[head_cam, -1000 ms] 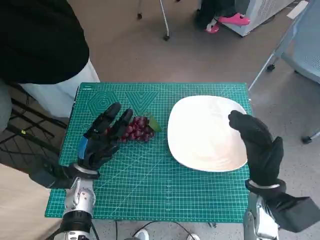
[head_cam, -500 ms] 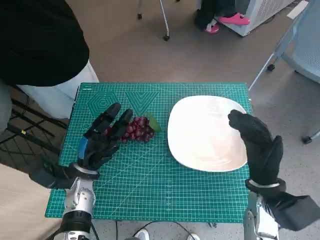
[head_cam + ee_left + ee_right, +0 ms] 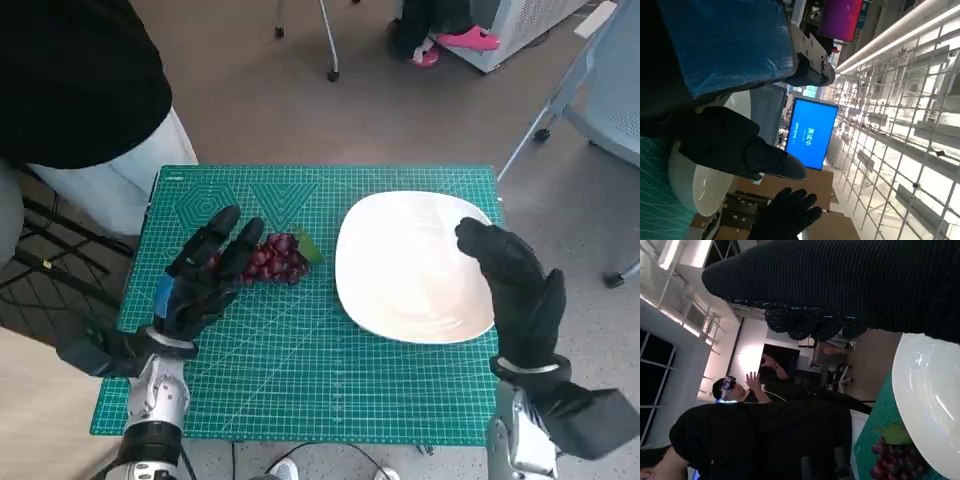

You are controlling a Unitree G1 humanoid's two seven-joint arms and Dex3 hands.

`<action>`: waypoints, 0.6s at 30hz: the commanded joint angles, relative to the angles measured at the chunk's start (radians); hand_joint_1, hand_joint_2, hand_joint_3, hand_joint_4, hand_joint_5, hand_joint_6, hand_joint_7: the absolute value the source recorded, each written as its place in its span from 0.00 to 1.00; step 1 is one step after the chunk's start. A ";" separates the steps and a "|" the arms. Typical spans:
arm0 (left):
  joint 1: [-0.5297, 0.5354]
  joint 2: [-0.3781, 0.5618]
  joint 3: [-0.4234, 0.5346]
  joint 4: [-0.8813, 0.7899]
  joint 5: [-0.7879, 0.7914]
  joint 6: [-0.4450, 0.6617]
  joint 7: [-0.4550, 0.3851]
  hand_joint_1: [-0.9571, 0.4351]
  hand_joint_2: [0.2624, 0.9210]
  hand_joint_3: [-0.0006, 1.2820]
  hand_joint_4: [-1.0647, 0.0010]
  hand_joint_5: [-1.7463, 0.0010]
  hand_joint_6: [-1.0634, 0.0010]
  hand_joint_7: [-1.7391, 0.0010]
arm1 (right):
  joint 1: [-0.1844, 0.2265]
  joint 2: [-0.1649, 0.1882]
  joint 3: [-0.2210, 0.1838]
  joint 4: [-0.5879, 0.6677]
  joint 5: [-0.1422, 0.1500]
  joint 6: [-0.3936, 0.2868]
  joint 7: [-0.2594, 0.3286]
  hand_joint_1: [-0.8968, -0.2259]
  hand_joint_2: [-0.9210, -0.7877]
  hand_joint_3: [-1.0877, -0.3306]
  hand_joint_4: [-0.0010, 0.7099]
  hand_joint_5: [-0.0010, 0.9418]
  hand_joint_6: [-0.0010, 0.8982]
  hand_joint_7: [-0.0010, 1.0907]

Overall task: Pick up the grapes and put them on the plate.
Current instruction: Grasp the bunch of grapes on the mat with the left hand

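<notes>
A bunch of dark red grapes (image 3: 275, 258) with a green leaf lies on the green cutting mat (image 3: 300, 340), just left of the white plate (image 3: 410, 265). My left hand (image 3: 205, 272) hovers at the bunch's left side, fingers spread and reaching over its near edge; it holds nothing. My right hand (image 3: 515, 285) is raised over the plate's right rim, fingers apart, empty. In the right wrist view the grapes (image 3: 895, 460) show beside the plate (image 3: 927, 400). The left wrist view shows the plate (image 3: 700, 187) and the gloved right hand (image 3: 785, 215).
A person in a black top (image 3: 75, 75) stands at the mat's far left corner. Chair legs (image 3: 325, 40) and a pale blue chair (image 3: 600, 90) stand on the floor beyond the table. Another person (image 3: 735, 390) appears in the right wrist view.
</notes>
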 commanded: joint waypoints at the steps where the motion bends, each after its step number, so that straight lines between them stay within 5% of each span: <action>1: 0.002 0.028 -0.014 -0.051 0.050 -0.041 0.040 0.34 1.00 0.02 0.80 1.00 0.57 1.00 | 0.007 -0.002 0.003 0.009 -0.008 0.010 0.004 0.41 0.00 0.28 0.79 0.00 0.23 0.48; 8: 0.017 0.174 -0.115 -0.144 0.577 -0.314 0.386 0.29 1.00 0.03 0.93 1.00 0.71 1.00 | 0.006 -0.003 0.004 0.006 -0.008 0.010 0.003 0.41 0.00 0.28 0.79 0.00 0.23 0.48; 18: 0.038 0.284 -0.217 -0.391 0.995 -0.122 0.606 0.29 0.89 0.00 1.00 1.00 0.87 1.00 | 0.004 -0.001 0.007 0.010 -0.012 0.007 0.002 0.42 0.00 0.28 0.79 0.00 0.23 0.48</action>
